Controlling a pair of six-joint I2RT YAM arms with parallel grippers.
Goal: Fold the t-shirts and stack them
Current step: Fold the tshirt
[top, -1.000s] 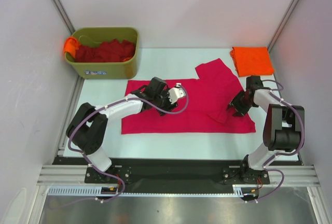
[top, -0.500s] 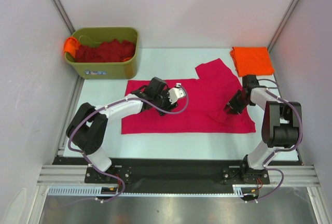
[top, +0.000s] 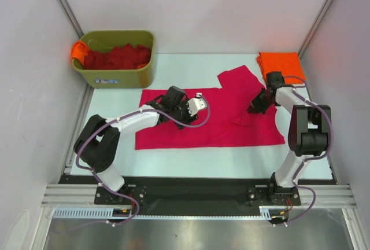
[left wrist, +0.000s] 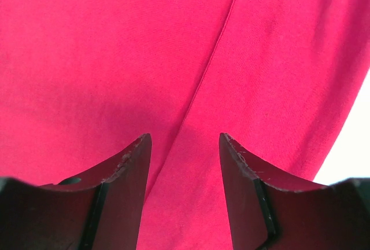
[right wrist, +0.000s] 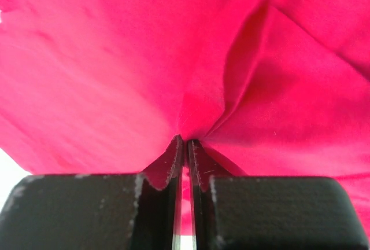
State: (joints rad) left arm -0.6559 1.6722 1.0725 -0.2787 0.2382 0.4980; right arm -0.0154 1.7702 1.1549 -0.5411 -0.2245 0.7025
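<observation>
Two grippers, one crimson-pink t-shirt [top: 225, 129].
The right gripper [right wrist: 185, 141] is pinched tight on a fold of cloth near the shirt's right side. The left gripper [left wrist: 185, 137] has its fingers spread apart over the shirt's middle, with a seam running between them. The shirt lies spread on the table [top: 191, 160], and a folded orange t-shirt [top: 281, 66] sits just beyond the right gripper.

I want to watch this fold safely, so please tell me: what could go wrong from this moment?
1. The right gripper pinches only a small pucker of the crimson-pink t-shirt at its fingertips; the cloth might slip out.
2. The left gripper is open and grips nothing, so the shirt may drag instead of folding.
3. The right gripper is near the folded orange t-shirt and could nudge it.
</observation>
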